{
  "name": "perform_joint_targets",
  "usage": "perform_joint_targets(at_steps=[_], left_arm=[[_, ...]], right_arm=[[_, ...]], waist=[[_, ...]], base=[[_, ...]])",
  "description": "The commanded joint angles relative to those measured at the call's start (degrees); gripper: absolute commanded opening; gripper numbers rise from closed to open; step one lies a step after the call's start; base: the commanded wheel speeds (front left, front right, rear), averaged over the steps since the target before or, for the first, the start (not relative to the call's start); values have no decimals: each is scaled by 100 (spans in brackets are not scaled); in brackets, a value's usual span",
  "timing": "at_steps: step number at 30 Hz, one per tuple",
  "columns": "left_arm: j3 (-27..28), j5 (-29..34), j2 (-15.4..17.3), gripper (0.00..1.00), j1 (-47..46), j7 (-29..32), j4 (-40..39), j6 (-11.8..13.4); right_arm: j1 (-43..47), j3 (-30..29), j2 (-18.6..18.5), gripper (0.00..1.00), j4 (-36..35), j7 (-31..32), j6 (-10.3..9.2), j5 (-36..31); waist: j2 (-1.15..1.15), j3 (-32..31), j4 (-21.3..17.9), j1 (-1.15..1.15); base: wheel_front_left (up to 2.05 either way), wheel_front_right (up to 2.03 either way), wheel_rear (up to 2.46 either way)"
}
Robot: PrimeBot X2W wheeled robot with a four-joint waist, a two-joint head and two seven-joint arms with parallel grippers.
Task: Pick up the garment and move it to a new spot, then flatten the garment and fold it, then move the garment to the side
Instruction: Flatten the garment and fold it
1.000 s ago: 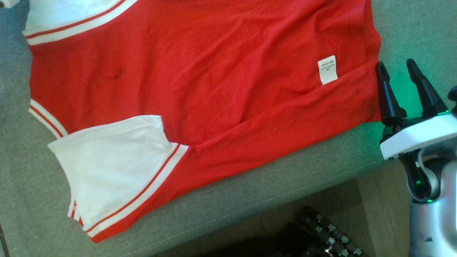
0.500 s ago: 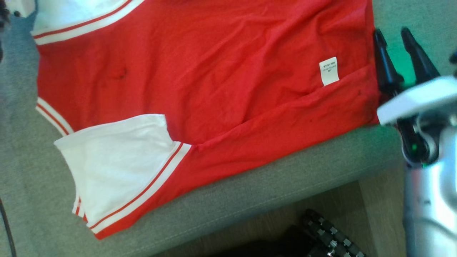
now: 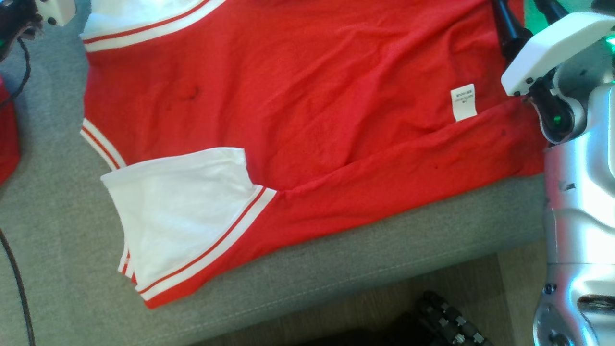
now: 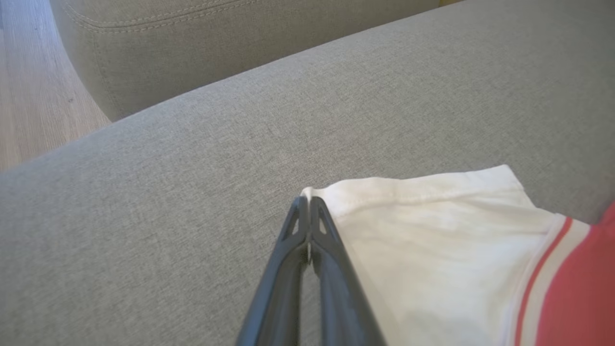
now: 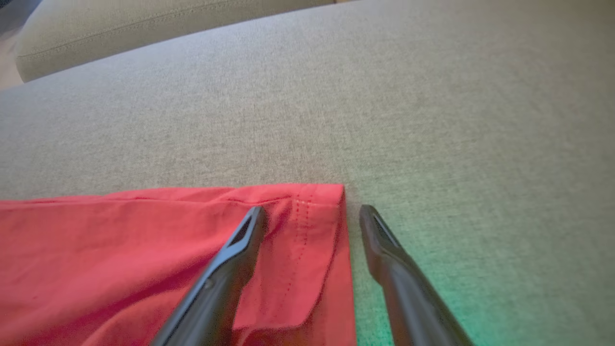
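The garment (image 3: 307, 96) is a red shirt with white sleeves, spread on the grey sofa cushion (image 3: 57, 230). One white sleeve (image 3: 182, 206) lies folded over its near side. In the left wrist view my left gripper (image 4: 307, 202) is shut, its tips pinching the corner of the far white sleeve (image 4: 432, 230). My right gripper (image 5: 312, 211) is open at the red hem corner (image 5: 312, 202), with one finger over the cloth and the other over bare cushion. In the head view a right finger (image 3: 510, 26) stands at the garment's far right edge.
A white care label (image 3: 463, 102) sits near the right hem. Another red cloth (image 3: 6, 129) and a black cable (image 3: 21, 62) lie at the left edge. Wooden floor (image 3: 384, 302) and my dark base (image 3: 447, 322) are below the cushion's front. A second cushion (image 4: 192, 38) lies beyond.
The head camera has shifted, sliding the whole picture right. My right gripper has travelled farther along the garment's right hem toward its far corner. My left wrist has come into the top left corner.
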Motion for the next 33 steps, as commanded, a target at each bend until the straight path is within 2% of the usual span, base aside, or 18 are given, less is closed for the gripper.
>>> perform_joint_targets(at_steps=[1,2,4,6,8,10,15,23,29,33], left_arm=[[172,16,212,0,-233,-44,-140,-23],[155,5,204,0,-241,-79,-143,-26],[117,-14,196,0,-260,-143,-143,-30],[82,-41,192,0,-276,-197,-133,-33],[43,-66,197,0,-285,-260,-126,-36],[-6,-93,212,0,-297,-343,-147,-37],[-111,-115,315,0,-390,-679,-220,-38],[-182,74,416,0,-718,-1630,-108,-39],[-61,239,245,0,-1083,-2537,97,-39],[-107,204,111,0,-1069,-3063,40,-39]], right_arm=[[-102,51,-26,100,-137,22,-2,2],[-148,53,-26,93,-69,23,-2,-23],[-221,45,-26,72,39,-4,-2,-56],[-269,51,-26,40,124,-26,-2,-88],[-309,59,-26,25,189,-63,-2,-123],[-364,59,-26,1,211,-147,-2,-175],[-554,22,-26,0,208,-372,-2,-280],[-1200,-62,-26,0,386,-587,-2,-490],[-1733,-392,-26,0,596,-880,-2,-688],[-1784,-535,-26,0,621,-1033,-2,-881]], waist=[[0,-8,30,0],[0,-8,47,0],[0,-11,76,0],[0,-15,101,0],[0,-20,122,0],[0,-21,145,0],[0,-27,182,0],[0,-15,202,0],[0,6,321,0],[0,-46,479,0]], base=[[0,0,0],[0,0,0],[0,0,0],[0,0,0],[0,0,0],[0,0,0],[0,0,0],[0,0,0],[0,0,0],[0,0,0]])
